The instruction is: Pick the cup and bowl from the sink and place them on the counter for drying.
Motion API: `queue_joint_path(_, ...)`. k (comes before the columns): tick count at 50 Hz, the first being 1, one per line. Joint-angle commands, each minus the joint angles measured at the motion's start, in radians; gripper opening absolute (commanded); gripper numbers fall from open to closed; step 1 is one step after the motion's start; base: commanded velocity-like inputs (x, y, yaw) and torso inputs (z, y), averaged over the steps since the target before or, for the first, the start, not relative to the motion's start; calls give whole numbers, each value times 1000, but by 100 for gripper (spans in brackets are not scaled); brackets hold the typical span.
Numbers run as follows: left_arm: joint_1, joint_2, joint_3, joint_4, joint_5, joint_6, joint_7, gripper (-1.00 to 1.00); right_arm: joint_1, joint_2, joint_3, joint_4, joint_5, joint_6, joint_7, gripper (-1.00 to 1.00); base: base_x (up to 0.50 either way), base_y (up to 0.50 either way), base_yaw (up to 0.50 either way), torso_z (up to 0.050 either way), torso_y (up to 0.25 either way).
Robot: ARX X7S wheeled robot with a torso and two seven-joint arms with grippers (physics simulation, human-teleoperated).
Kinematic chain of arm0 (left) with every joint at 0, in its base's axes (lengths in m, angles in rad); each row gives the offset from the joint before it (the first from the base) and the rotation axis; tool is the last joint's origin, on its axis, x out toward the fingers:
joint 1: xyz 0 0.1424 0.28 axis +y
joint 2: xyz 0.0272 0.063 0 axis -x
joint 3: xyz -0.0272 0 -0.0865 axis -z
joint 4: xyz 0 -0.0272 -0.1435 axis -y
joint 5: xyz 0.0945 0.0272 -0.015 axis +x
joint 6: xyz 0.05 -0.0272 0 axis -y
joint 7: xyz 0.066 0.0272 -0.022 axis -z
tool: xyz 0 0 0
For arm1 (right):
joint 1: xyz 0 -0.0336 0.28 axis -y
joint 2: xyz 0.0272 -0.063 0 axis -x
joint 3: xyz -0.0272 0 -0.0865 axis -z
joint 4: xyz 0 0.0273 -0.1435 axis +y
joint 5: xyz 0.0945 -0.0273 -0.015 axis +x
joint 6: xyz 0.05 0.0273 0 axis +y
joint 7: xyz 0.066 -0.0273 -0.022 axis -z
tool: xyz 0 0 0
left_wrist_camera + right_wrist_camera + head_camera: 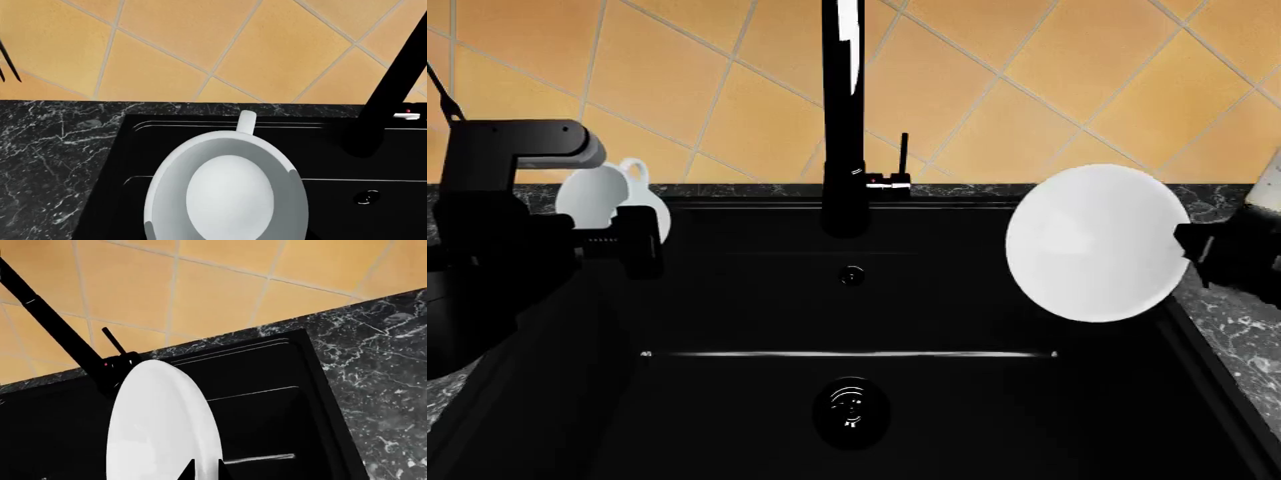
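The white cup [607,200] hangs in my left gripper [627,240] above the sink's left edge, its handle toward the tiled wall. In the left wrist view the cup [227,190] fills the near field with its mouth toward the camera; the fingers are hidden. The white bowl [1090,243] is held on edge by my right gripper [1194,245] above the right side of the black sink [854,300]. In the right wrist view two black fingertips [189,471] pinch the bowl's rim [163,425]. Dark marble counter [53,160] flanks the sink on both sides [380,375].
The tall black faucet [843,110] with its side lever stands at the sink's back middle, between the two arms. The drain [850,405] sits in the basin floor. An orange tiled wall [1028,80] rises behind the counter.
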Motion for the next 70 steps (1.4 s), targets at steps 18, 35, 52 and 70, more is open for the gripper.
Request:
queue_joint_path(18,39,-9,0,-2,25,45,16,-100,-223,417,371,159,246,5,242,-100,0,0,0,0,1)
queue_joint_path(35,60,-22,-8,25,-3,51,-13,-100,-269,281,736,199,-72,155,340,-100,0,0,0,0,0)
queue_joint_path(52,85,-22,-16,34,1,79,-4,-100,-440,97,819,104,-458,96,98,-100,0,0,0,0,1)
queue_joint_path(70,85,-36,-21,40,-32,78,-28,-100,-656,-24,953,101,-706,-59,-122,-100,0,0,0,0,1)
